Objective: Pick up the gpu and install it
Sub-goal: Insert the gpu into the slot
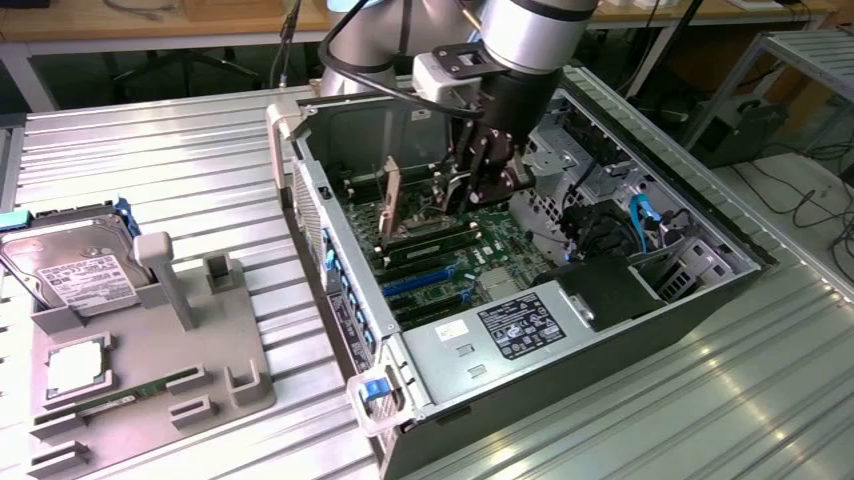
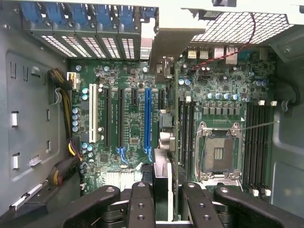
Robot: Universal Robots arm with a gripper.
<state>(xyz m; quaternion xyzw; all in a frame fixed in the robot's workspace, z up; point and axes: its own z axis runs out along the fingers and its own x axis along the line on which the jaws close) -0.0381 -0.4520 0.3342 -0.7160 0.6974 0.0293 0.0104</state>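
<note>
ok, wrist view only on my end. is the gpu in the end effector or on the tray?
Observer: In the end effector. The gpu stands on edge inside the case, low over the board.
Operator: what's on the tray then?
Observer: The tray sits outside the case, on the exterior view's left, with the hard drive and a memory stick.
Operator: case upright?
Observer: No, it lies on its side, open face up, on the ribbed metal table.
</note>
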